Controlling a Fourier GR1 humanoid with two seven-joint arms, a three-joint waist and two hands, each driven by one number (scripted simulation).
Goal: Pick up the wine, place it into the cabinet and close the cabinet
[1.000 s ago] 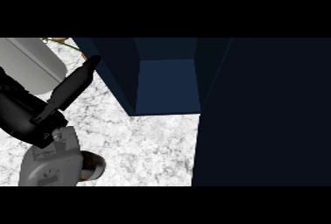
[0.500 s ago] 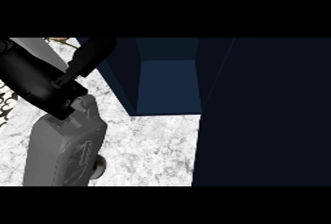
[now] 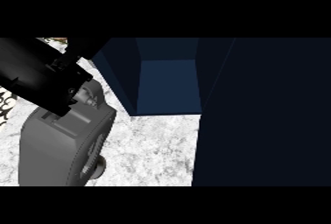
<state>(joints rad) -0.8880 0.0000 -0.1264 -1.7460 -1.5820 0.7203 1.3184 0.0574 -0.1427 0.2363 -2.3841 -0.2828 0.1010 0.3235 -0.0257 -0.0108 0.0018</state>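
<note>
Left robot hand (image 3: pixel 39 74) is showing as a black mass at far left above its grey forearm (image 3: pixel 61 144); I cannot tell its state, nor see any wine. Beside it the cabinet (image 3: pixel 168 87) is standing open, so swinging across risks clipping the cabinet wall.

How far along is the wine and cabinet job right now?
Nothing looks finished. The cabinet stands open, its blue inside showing no bottle, and its dark door is swung out at the right. The left hand and its grey forearm are raised at the view's left; I cannot tell whether it carries the wine. Placing the wine and closing the door remain.
</note>
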